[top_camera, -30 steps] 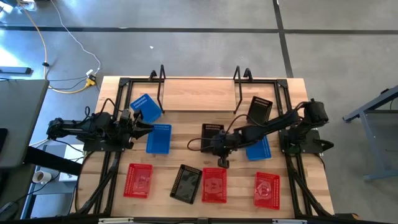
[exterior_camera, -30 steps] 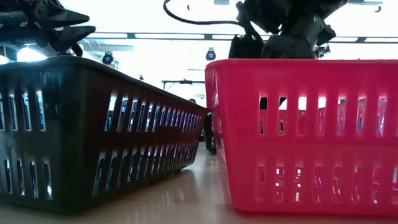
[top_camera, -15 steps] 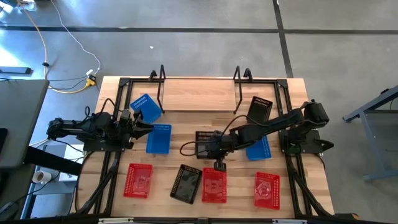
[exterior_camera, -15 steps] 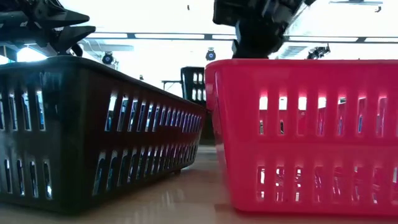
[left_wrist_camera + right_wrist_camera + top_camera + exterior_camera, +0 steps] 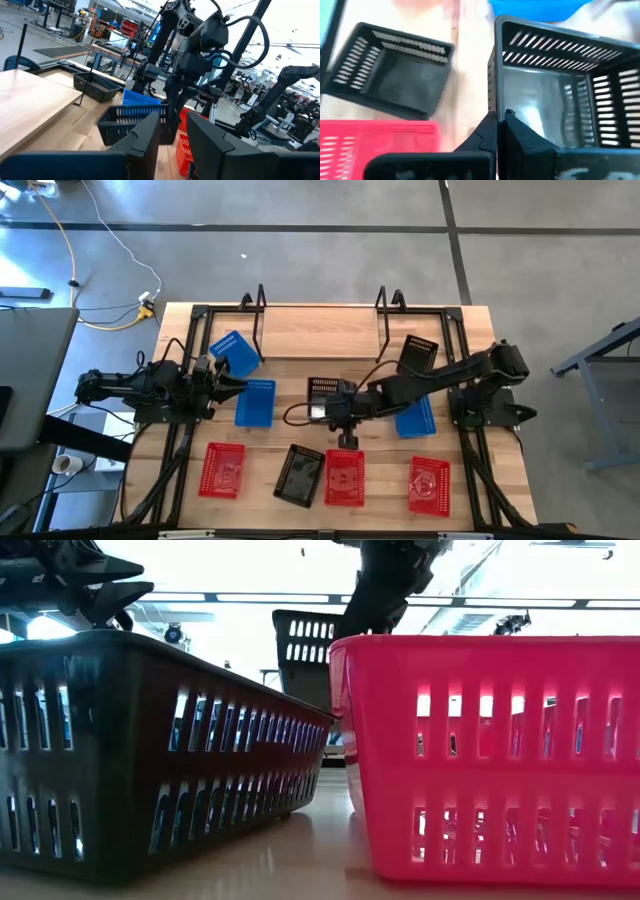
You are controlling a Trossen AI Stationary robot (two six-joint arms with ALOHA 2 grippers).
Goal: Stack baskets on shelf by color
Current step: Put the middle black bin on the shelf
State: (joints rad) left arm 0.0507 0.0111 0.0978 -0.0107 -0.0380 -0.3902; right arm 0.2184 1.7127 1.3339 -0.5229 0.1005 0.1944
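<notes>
A black basket (image 5: 322, 392) was held clamped by the right gripper (image 5: 340, 412) above the table (image 5: 300, 360) (left gripper (image 5: 232, 387) part-open, empty).

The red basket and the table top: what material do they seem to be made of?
The red basket looks like moulded plastic with a smooth, slightly glossy finish: its thin walls have even slots and light glows through them. The table top looks like light wood, probably sealed: grain and plank seams show, and it faintly reflects the baskets in the low view.
</notes>
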